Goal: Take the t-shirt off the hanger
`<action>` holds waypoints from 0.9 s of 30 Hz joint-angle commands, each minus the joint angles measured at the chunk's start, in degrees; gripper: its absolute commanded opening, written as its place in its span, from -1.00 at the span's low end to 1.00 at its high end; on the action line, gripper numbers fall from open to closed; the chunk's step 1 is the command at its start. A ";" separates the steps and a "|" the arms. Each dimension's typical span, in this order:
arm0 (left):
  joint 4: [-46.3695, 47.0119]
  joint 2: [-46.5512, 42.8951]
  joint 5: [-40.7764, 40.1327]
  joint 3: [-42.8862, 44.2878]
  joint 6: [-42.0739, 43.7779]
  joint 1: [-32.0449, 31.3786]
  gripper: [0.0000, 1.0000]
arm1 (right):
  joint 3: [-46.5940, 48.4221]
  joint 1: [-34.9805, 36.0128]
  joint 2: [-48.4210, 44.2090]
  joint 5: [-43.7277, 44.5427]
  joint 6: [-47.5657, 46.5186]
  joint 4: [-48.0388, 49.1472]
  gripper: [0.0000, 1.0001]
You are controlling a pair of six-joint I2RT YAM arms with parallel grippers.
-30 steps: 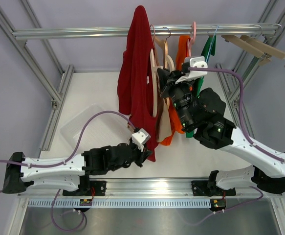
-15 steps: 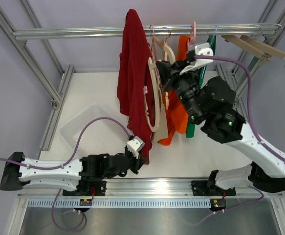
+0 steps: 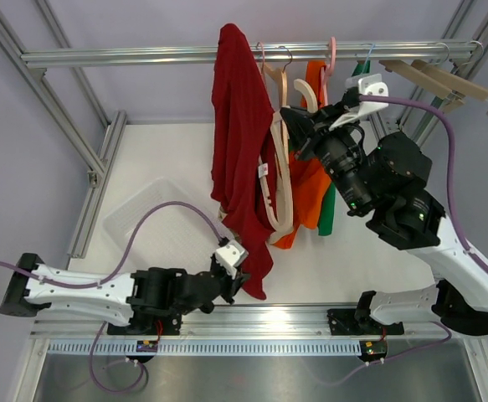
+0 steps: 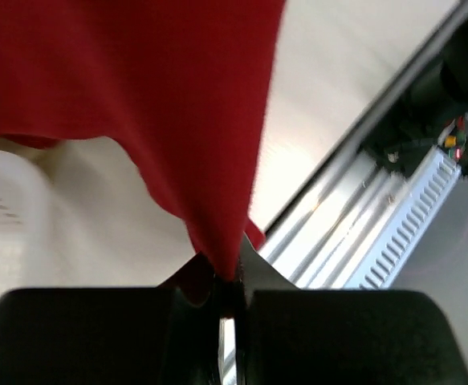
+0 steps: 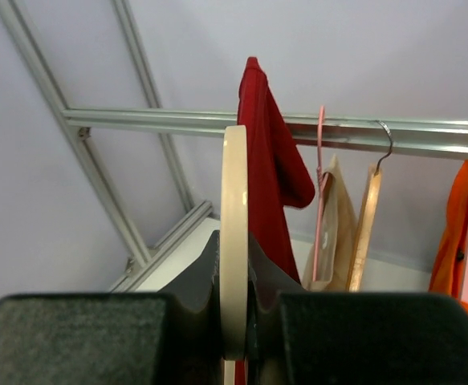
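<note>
Left jaws: clenched on the lower hem of the red t-shirt [image 4: 137, 104], the cloth pinched right between them.
Right jaws: clamped on the rim of the cream hanger [image 5: 234, 241], which was seen edge-on between them.
T-shirt: rose straight up from the left jaws, drawn taut, to a peak at the rail [image 3: 143, 57]; hung just to the left of the right jaws in the overhead view.
Hanger: looped down below the right jaws, touching the t-shirt's right side; could not tell whether any part of it sat inside the cloth.
Left arm [image 3: 101, 289]: stretched low behind the left jaws, along the near edge of the tabletop [image 3: 168, 159].
Right arm [image 3: 394, 201]: raised behind the right jaws, reaching up toward the rail.
Clear tray [image 3: 143, 222]: lay on the tabletop, beyond the left jaws and to their left, apart from the hem.
Orange garment [image 3: 310, 188]: hung just below the right jaws, beside the cream hanger.
Green garment [image 3: 327, 209]: hung beside the orange one, partly hidden under the right arm.
Pink hanger [image 5: 320, 192]: hooked on the rail beyond the right jaws, just right of the t-shirt's peak.
Beige garment [image 5: 334, 233]: hung next to the pink hanger.
Wooden hanger [image 5: 368, 224]: hooked on the rail to the right of the beige garment.
Bare wooden hangers [image 3: 444, 79]: sat at the far right of the rail, well apart from both pairs of jaws.
</note>
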 commanded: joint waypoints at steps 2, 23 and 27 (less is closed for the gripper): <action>-0.42 -5.80 -15.98 9.22 6.96 -0.56 -1.00 | -0.86 -1.08 -10.49 -7.31 7.97 -0.77 -1.00; 35.63 2.11 2.97 18.98 36.70 27.65 0.59 | -6.42 -1.08 -23.79 -37.20 19.60 -14.32 -1.00; 37.20 2.90 4.92 19.16 37.23 28.09 -0.34 | -6.59 -1.08 -24.58 -37.73 19.51 -14.58 -1.00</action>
